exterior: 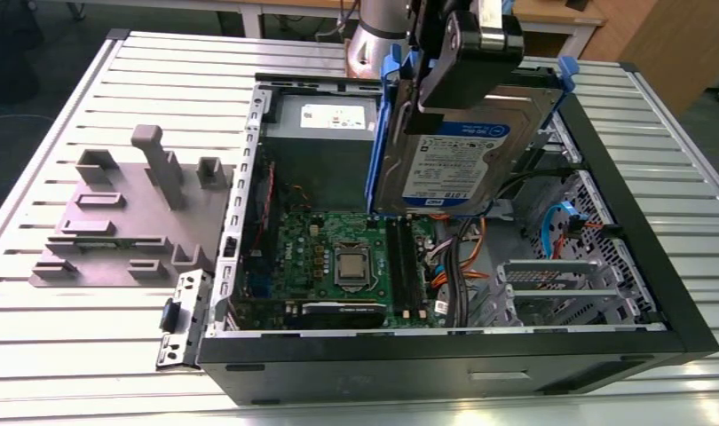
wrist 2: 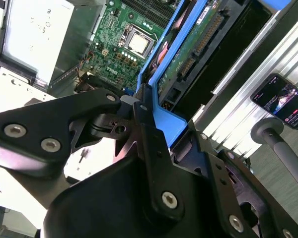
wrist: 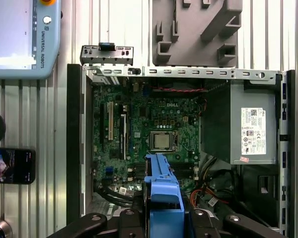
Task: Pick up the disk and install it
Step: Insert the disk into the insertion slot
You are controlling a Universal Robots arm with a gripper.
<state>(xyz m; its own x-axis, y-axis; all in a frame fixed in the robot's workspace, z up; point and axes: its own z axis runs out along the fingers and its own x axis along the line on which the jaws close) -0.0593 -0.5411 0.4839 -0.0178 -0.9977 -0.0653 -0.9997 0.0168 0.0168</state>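
The disk [exterior: 454,164], a silver drive with a white-and-blue label in a blue carrier, hangs upright over the open computer case [exterior: 454,359]. It is above the motherboard [exterior: 335,253], about midway between the case's near and far sides. My gripper [exterior: 437,93] is shut on the disk's upper end, its black fingers clamping the carrier. In the second wrist view the blue carrier [wrist 2: 165,121] sits between the fingers [wrist 2: 144,124], and the computer's green circuit boards show beyond. The first wrist view looks straight down past the carrier's edge [wrist: 162,191] into the case.
A grey power-supply box [exterior: 324,120] fills the case's far corner, and a metal drive cage [exterior: 549,284] with cables sits on the exterior view's right. A grey moulded fixture [exterior: 122,213] lies outside the case. A phone [wrist: 10,165] and a teach pendant [wrist: 20,39] rest on the slatted table.
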